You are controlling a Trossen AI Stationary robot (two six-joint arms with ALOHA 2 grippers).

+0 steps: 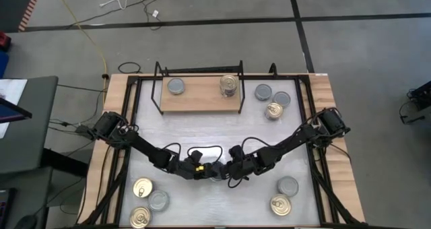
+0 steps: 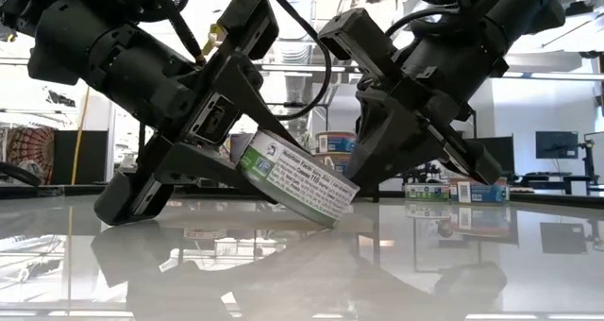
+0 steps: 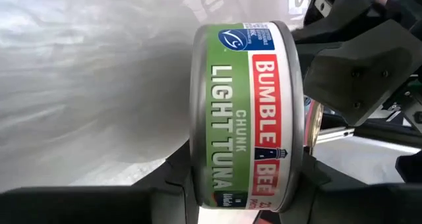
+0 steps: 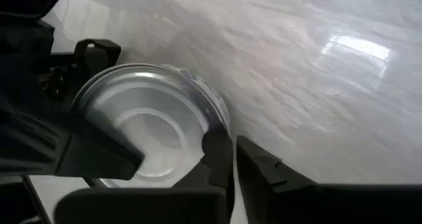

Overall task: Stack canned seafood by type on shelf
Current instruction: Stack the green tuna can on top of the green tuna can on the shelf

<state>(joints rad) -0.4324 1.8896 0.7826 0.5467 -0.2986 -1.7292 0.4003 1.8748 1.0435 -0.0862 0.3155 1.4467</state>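
High view: both grippers meet at the table's front middle, with the shelf (image 1: 200, 94) well behind them and the can hidden between them. Low view: the can (image 2: 297, 177) is tilted, one edge on the table, left gripper (image 2: 241, 165) across its flat faces, right gripper (image 2: 401, 165) just beside its lower end. Left wrist view: the can (image 3: 247, 112) stands on edge, squeezed between the left fingers. Right wrist view: the can's face (image 4: 148, 128) lies just ahead; the right fingers (image 4: 221, 155) are nearly together, holding nothing. So it's the left arm's move.
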